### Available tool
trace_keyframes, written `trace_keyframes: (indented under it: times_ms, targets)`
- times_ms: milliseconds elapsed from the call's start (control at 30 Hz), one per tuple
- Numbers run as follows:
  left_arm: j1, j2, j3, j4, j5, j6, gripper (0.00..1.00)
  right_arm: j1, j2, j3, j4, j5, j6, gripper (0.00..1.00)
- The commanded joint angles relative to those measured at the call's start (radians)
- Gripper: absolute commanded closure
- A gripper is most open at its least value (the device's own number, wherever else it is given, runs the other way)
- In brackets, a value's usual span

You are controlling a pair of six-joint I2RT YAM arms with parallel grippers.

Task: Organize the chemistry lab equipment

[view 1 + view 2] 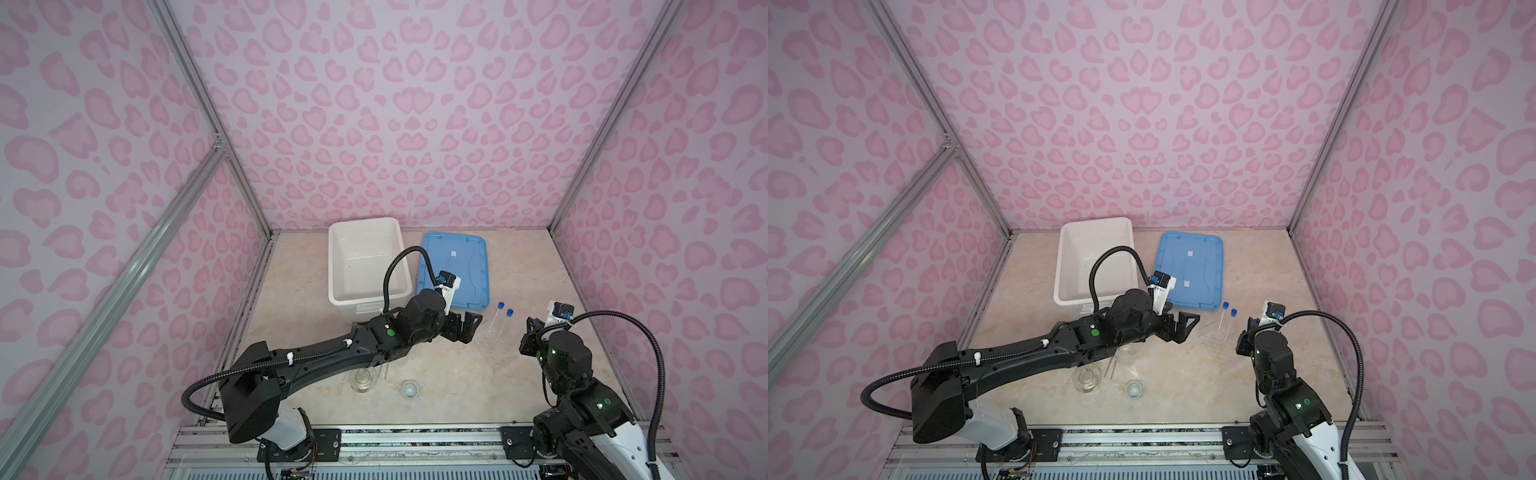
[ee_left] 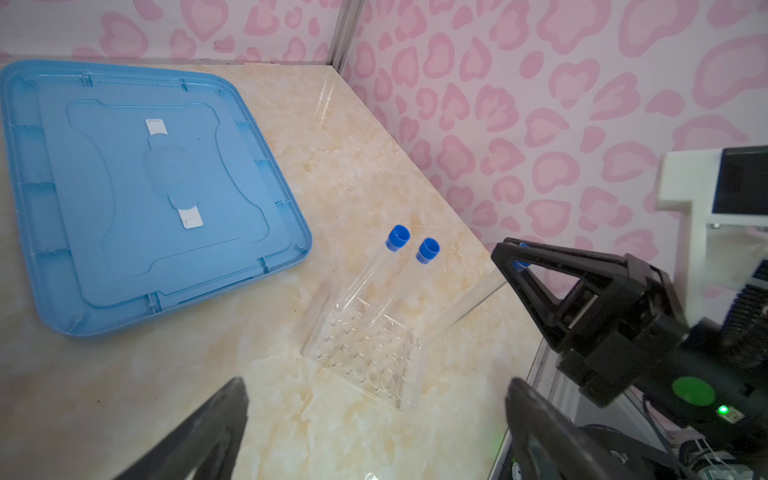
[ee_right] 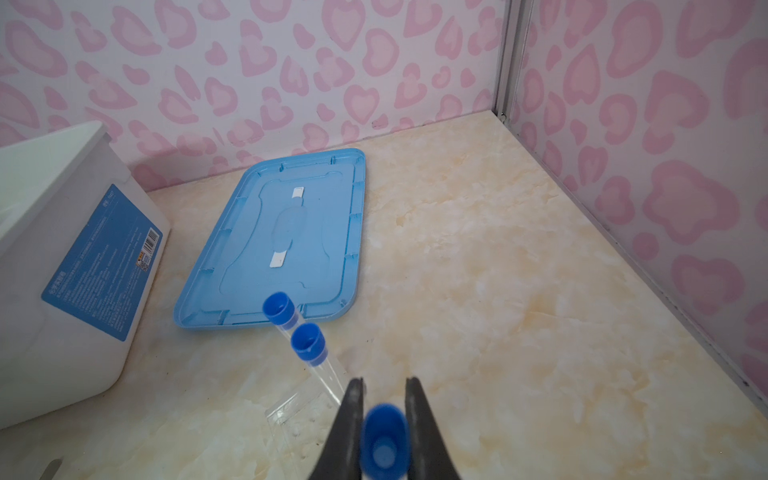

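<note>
Right end effector holds a blue-capped test tube beside the clear rack. The left end effector is wide open and empty.

Low in the right wrist frame, my right end effector (image 3: 384, 388) is closed narrowly on the blue cap (image 3: 384, 440) of the third test tube. In the left wrist frame, that tube (image 2: 469, 305) slants from right of centre down toward the rack (image 2: 365, 353) at lower centre on the bench (image 2: 374, 166); I cannot tell whether they touch. Two capped tubes (image 2: 374, 274) stand tilted in the rack. In a top view, my left end effector (image 1: 465, 326) hovers mid-frame with its jaws spread fully and nothing in them. I judge the tube light, stiff, slick and breakable. The cap looks like the safest hold, since the bare wall could slip.
</note>
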Motion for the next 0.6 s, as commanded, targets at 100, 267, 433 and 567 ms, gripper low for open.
trace_keyframes:
  times_ms: [100, 267, 433, 567]
  targets:
    - [-0.004, 0.021, -0.008, 0.081, 0.036, -0.026, 0.02, 0.000, -0.002, -0.066, 0.161, 0.020, -0.051, 0.87]
    - [-0.004, 0.021, -0.009, 0.083, 0.028, -0.020, 0.02, 0.001, 0.003, -0.087, 0.169, 0.022, -0.057, 0.87]
    - [-0.005, 0.031, -0.007, 0.084, 0.032, -0.027, 0.02, 0.003, 0.000, -0.111, 0.186, 0.019, -0.054, 0.86]
    - [-0.005, 0.029, -0.006, 0.081, 0.023, -0.024, 0.02, 0.001, 0.000, -0.124, 0.199, 0.015, -0.049, 0.86]
